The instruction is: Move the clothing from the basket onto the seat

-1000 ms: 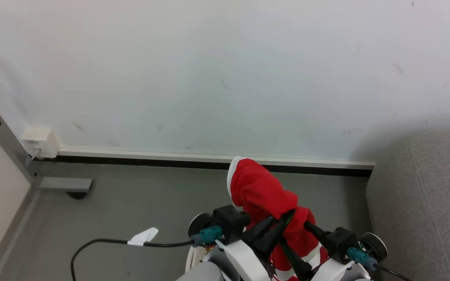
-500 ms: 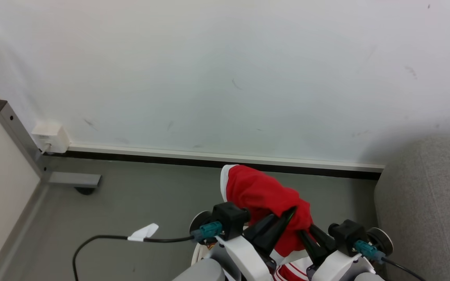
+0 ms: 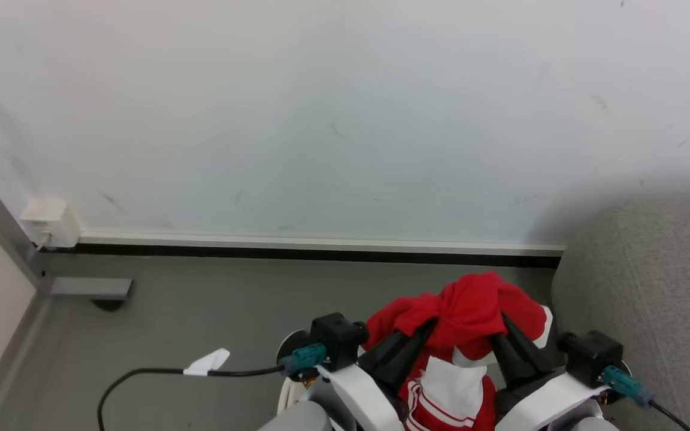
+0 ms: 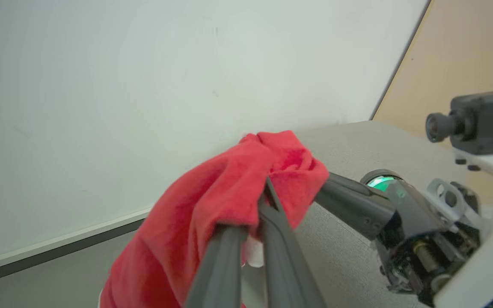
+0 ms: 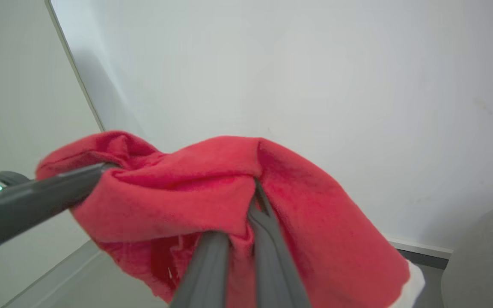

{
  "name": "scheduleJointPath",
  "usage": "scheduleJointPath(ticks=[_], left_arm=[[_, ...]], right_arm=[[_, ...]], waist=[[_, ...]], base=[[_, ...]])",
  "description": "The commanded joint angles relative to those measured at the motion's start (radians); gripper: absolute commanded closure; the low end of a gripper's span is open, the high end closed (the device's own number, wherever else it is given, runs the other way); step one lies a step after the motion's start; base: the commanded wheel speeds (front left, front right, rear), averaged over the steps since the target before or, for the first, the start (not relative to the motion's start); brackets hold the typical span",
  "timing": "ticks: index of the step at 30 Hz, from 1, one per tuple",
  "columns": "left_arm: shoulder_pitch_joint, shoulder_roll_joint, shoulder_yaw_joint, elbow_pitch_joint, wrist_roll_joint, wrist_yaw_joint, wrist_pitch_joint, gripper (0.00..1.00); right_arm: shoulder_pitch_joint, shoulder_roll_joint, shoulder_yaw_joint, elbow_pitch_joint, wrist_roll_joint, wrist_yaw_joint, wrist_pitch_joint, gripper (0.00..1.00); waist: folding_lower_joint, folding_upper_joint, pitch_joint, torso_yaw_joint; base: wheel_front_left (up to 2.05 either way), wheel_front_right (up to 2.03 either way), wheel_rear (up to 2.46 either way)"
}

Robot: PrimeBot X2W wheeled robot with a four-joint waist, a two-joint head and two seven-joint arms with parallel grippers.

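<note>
Now, you have the clothing (image 3: 471,305) up in the air, pinched from both sides. The left gripper (image 3: 427,330) is clamped tight on a fold of red cloth, and the right gripper (image 3: 504,326) is closed on the same bunch from the other side. Their tips sit close together at the top of the bundle. The rest hangs down between your forearms, above other clothing in the basket with a white panel and stripes. How far it trails you cannot tell, since the arms hide it.

The seat (image 3: 650,299) lies near, on your right, and the carry across looks to be the step in hand.

Let go with the left gripper, then swing the cloth across with the right arm alone. Pull the arms apart before the left lets go and you strain the cloth; crowd them and the fingers may knock. Hold the bundle high enough that the hidden hem clears the seat's rounded edge instead of catching on it.

Go well over the cushion before you lower, because cloth left near that curve would likely slide onto the floor (image 3: 201,311). Let the hanging part settle on the fabric first, then open the right gripper.

If you roll the base, mind the black cable (image 3: 159,372) on your left.
</note>
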Motion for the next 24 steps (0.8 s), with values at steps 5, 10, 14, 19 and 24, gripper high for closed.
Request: scheduleJointPath(ticks=[5, 10, 14, 19, 24], left_arm=[[0.027, 0.003, -0.018, -0.019, -0.002, -0.007, -0.001, 0.00], [0.034, 0.006, -0.040, -0.038, -0.006, -0.009, -0.001, 0.00], [0.035, 0.012, -0.043, -0.051, 0.003, -0.009, -0.001, 0.00], [0.036, 0.024, -0.026, -0.074, 0.031, -0.002, -0.001, 0.00], [0.046, 0.036, -0.001, -0.096, 0.069, -0.001, -0.001, 0.00]], right_arm=[[0.030, 0.004, -0.066, -0.062, 0.087, -0.002, 0.000, 1.00], [0.032, -0.016, -0.114, -0.090, 0.126, -0.002, 0.000, 1.00], [0.040, -0.040, -0.153, -0.106, 0.114, -0.002, 0.000, 1.00], [0.070, -0.075, -0.190, -0.133, 0.095, -0.002, 0.000, 1.00], [0.109, -0.103, -0.202, -0.168, 0.085, -0.002, 0.000, 1.00]], waist=[[0.0000, 0.0000, -0.003, -0.035], [0.0000, 0.0000, -0.001, -0.079], [0.0000, 0.0000, 0.004, -0.128], [0.0000, 0.0000, 0.009, -0.209], [0.0000, 0.0000, 0.014, -0.299]], base=[[0.00, 0.00, 0.00], [0.00, 0.00, 0.00], [0.00, 0.00, 0.00], [0.00, 0.00, 0.00], [0.00, 0.00, 0.00]])
